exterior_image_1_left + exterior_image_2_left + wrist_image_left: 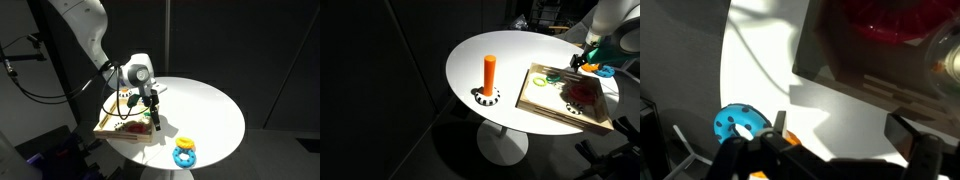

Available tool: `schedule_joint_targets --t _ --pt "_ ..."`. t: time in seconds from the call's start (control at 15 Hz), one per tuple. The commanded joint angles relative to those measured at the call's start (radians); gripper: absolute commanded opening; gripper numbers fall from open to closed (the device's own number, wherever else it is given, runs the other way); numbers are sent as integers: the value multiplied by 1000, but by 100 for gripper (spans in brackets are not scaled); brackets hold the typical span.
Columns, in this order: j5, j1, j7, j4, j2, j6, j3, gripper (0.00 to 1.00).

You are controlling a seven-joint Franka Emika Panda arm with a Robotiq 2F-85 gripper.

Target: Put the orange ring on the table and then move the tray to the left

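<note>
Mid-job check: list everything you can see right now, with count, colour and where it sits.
table: one, white, round; everything stands on it.
tray: one, pale wood, square; at the table's edge on the robot's side.
red piece: one, red; lying in the tray.
orange ring: one, yellow-orange; on the table, off the tray, right beside the blue ring.
blue ring: one, blue; on the table near its edge.
orange peg: one, orange; upright on a black-and-white base, apart from the tray.
arm: one, white; reaching over the tray.
gripper: one, black; at the tray's side nearest the rings, open in the wrist view.
</note>
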Motion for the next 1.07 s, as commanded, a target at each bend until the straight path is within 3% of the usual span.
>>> schedule_joint_targets --t 0.0,0.4,0.8,0.87,1.0 --pt "91 -49 -84 -43 -55 -25 67 100" --pt "330 -124 -287 -71 -147 -68 162 100" --pt "479 -153 -474 -83 -257 -170 216 100" --pt "435 -132 -396 -55 -198 -136 197 100" --pt "442 -135 -406 -57 -210 -141 203 100"
